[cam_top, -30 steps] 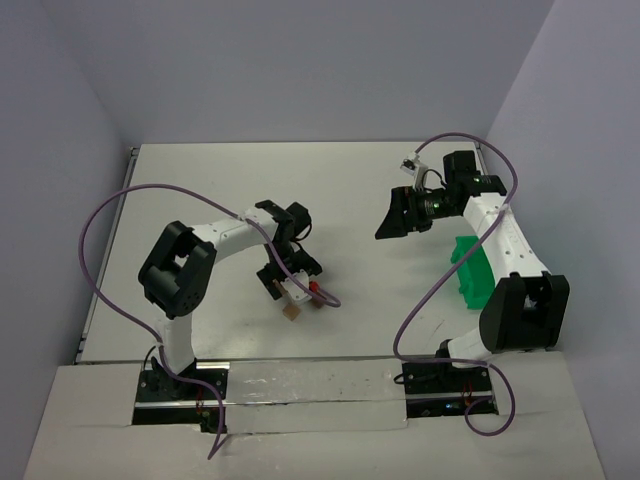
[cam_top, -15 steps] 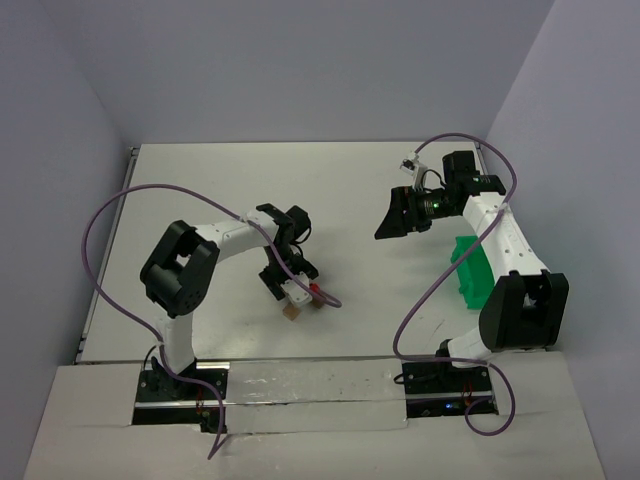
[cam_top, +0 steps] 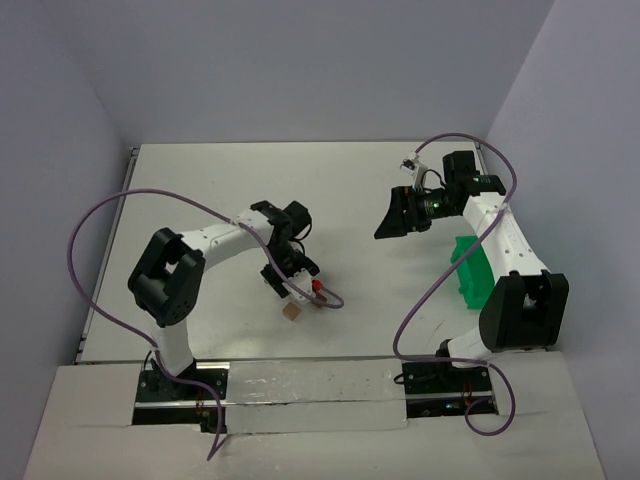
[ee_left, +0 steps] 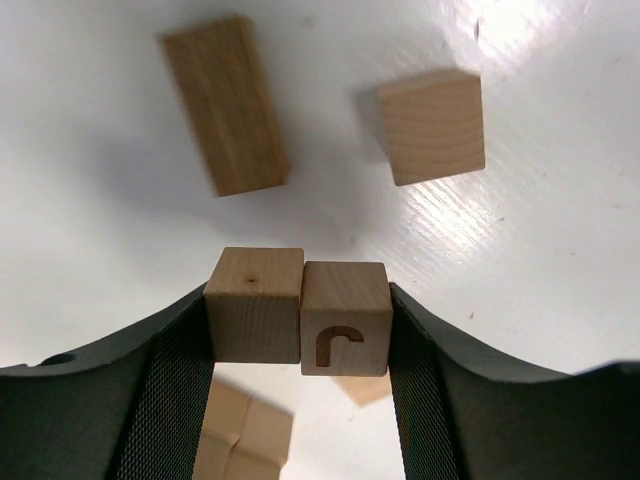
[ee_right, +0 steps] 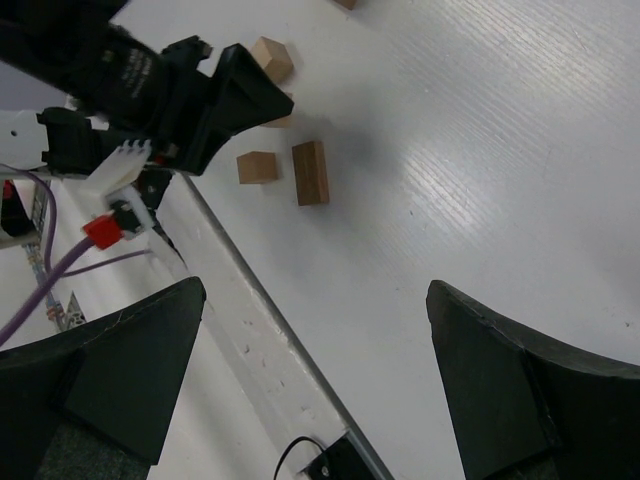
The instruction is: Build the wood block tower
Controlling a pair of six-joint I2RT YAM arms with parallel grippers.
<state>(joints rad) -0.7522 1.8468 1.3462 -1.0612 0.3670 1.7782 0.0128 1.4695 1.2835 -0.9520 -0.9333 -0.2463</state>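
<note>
Both jaws of the left gripper (ee_left: 300,328) are pinching a plain cube (ee_left: 255,303) and marked cube (ee_left: 345,317) side by side. Beyond that pair, a long block (ee_left: 225,105) and short block (ee_left: 432,125) are lying loose. Right gripper (ee_right: 315,345) is hanging wide open, well apart. Stacking is looking barely begun.

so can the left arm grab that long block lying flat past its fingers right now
Probably not yet: the left gripper is pressed onto a pair of cubes, so its jaws are full. The long block itself lies bare, with nothing on top of it.
</note>
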